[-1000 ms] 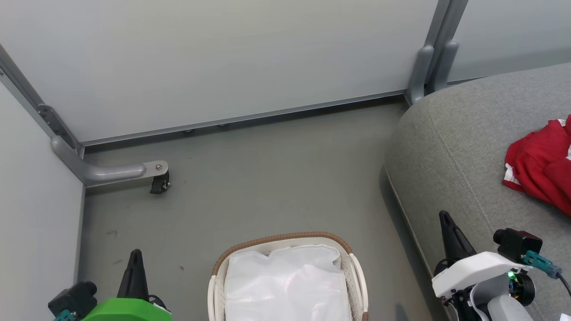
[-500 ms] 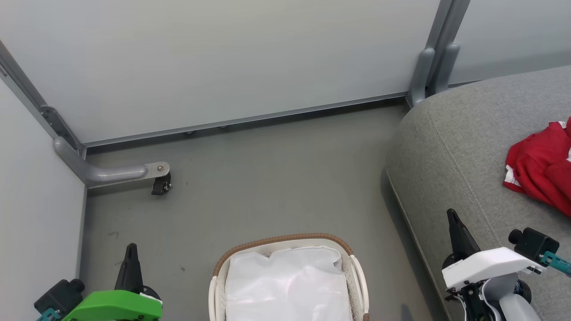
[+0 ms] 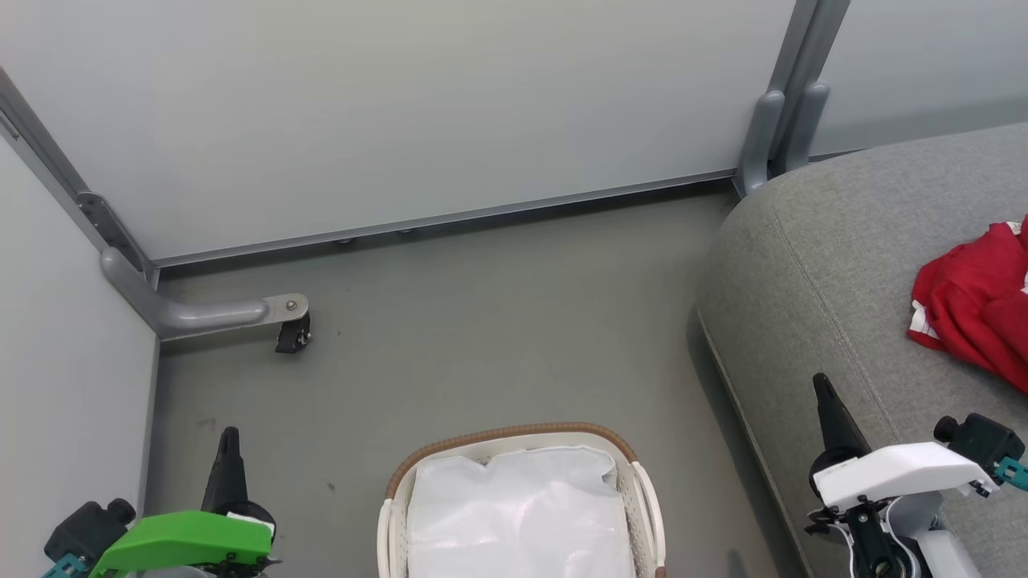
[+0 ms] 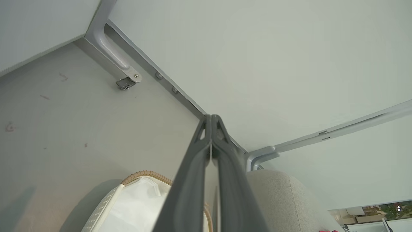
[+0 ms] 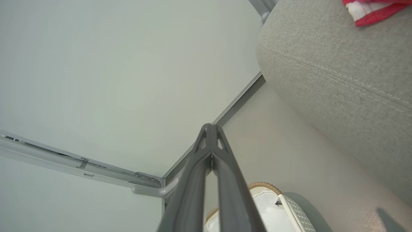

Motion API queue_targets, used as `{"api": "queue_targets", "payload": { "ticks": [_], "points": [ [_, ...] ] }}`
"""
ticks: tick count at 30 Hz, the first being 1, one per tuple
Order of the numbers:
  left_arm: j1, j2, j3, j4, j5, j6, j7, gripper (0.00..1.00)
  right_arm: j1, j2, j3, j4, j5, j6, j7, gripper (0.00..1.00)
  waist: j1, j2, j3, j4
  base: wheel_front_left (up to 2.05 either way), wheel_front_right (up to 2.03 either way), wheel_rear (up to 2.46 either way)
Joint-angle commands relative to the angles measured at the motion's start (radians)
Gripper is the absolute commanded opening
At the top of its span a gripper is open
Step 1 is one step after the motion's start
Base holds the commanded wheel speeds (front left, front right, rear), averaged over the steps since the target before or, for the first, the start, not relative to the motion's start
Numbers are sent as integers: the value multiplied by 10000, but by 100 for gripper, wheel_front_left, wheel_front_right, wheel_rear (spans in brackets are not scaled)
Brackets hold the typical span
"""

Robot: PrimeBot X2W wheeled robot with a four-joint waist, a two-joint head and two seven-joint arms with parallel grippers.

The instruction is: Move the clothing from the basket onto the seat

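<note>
The red clothing [image 3: 976, 309] with white trim lies crumpled on the grey seat [image 3: 819, 265] at the right edge of the head view; a corner of the clothing [image 5: 373, 9] shows on the seat [image 5: 338, 74] in the right wrist view. The white basket [image 3: 514, 437] with brown rim stands on the floor at bottom centre, holding only its white liner [image 3: 518, 514]. My left gripper [image 3: 229, 437] is shut and empty, left of the basket. My right gripper [image 3: 823, 385] is shut and empty over the seat's front edge. Both wrist views show the gripper [image 4: 211, 117] [image 5: 210, 126] tips pressed together.
Pale partition panels [image 3: 401, 104] wall in the back and left. A grey metal foot with a black caster [image 3: 291, 333] sits on the floor at the left. A grey post [image 3: 775, 128] stands by the seat's rounded corner. Grey floor [image 3: 482, 321] lies between basket and panels.
Both grippers have moved slightly toward the top of the head view, the right one also drifting right. The view has shifted slightly. Clothing and basket have not moved.
</note>
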Motion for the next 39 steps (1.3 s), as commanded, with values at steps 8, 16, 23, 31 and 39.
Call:
{"api": "queue_targets", "payload": {
  "ticks": [8,16,23,31,39],
  "points": [
    [-361,75,120,-203,-1015,-17,286,0,-20,-65,-149,-230,1107,-4,272,0,1,0,-37,23,0,0,0],
    [-436,79,196,-281,-1801,-19,516,0,-2,-71,-245,-308,1951,-4,498,0,1,0,-72,45,0,0,0],
    [-502,82,253,-344,-2456,-20,698,0,13,-75,-324,-374,2658,-5,680,0,1,0,-104,64,0,0,0],
    [-550,86,307,-398,-3133,-22,888,0,29,-79,-403,-438,3410,-6,869,0,1,0,-139,86,0,0,0],
    [-619,88,366,-449,-3769,-26,1072,0,46,-83,-481,-501,4106,-6,1053,0,1,0,-174,107,0,0,0]
  ]
}}
